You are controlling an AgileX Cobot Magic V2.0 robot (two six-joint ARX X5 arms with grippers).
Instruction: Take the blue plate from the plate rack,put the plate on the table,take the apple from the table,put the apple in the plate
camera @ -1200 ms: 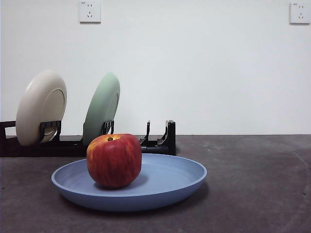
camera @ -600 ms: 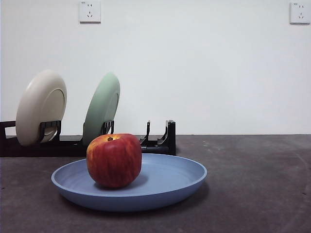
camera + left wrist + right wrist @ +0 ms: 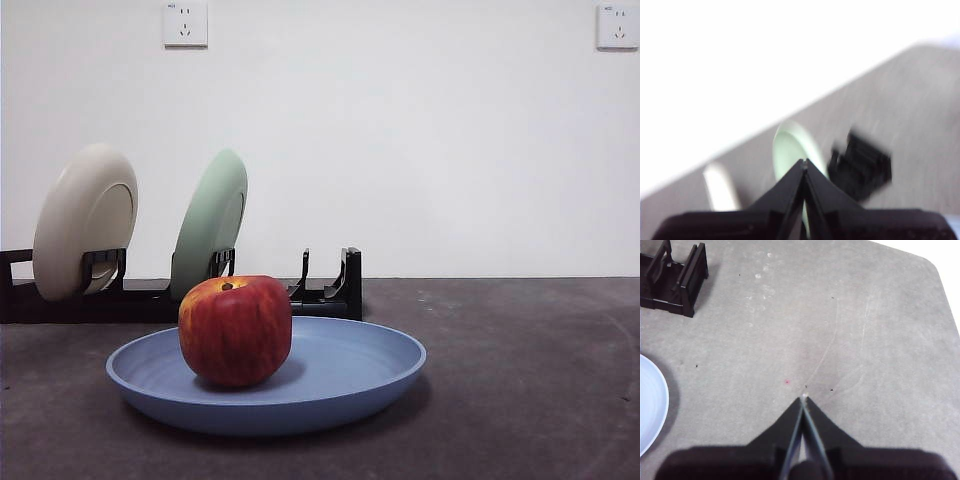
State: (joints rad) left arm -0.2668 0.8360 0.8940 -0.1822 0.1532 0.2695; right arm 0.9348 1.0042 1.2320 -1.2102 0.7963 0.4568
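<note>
The red apple [image 3: 235, 330] sits in the left half of the blue plate [image 3: 350, 375], which lies flat on the dark grey table [image 3: 520, 380] in front of the black plate rack [image 3: 330, 290]. The rack's right slot holds nothing. No gripper shows in the front view. My left gripper [image 3: 804, 165] is shut and empty, high above the rack [image 3: 860, 165]. My right gripper [image 3: 804, 400] is shut and empty above bare table [image 3: 840, 340], to the right of the plate's edge [image 3: 650, 405] and the rack's end [image 3: 682, 277].
A cream-white plate [image 3: 85, 220] and a pale green plate [image 3: 210, 225] stand upright in the rack's left and middle slots; both show blurred in the left wrist view, the green plate [image 3: 790, 150] and the cream plate [image 3: 720, 187]. Two wall sockets [image 3: 185, 22] are on the white wall.
</note>
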